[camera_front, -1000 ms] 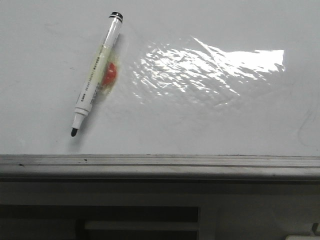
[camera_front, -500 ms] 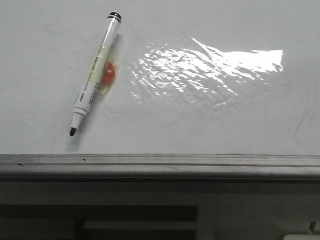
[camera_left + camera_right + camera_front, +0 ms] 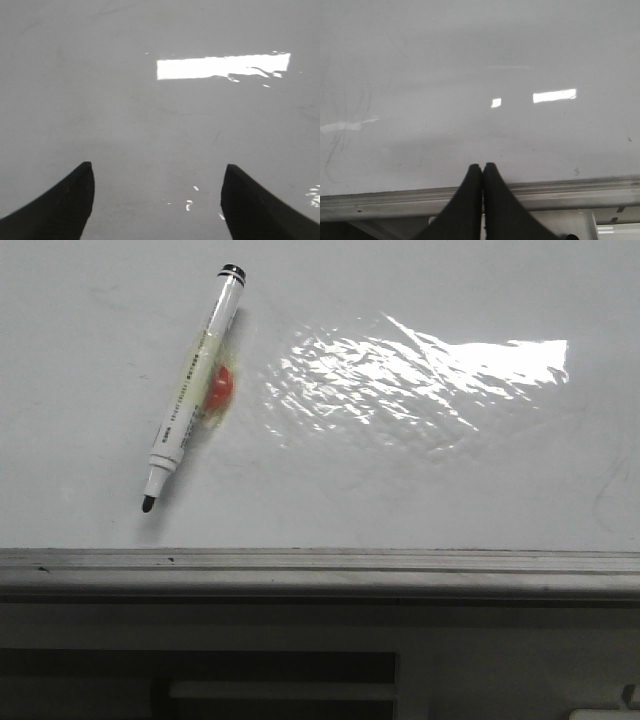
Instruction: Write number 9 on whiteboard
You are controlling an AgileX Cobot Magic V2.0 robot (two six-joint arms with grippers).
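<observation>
Nothing changes: pen (image 3: 193, 388) stays on whiteboard (image 3: 420, 500) (no 9 yet); left end effector (image 3: 156, 192) wide, right end effector (image 3: 482, 172) closed empty.

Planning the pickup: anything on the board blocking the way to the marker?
Nothing visible. The marker lies alone on the whiteboard, beside a red blob. No arm appears in the front view.
</observation>
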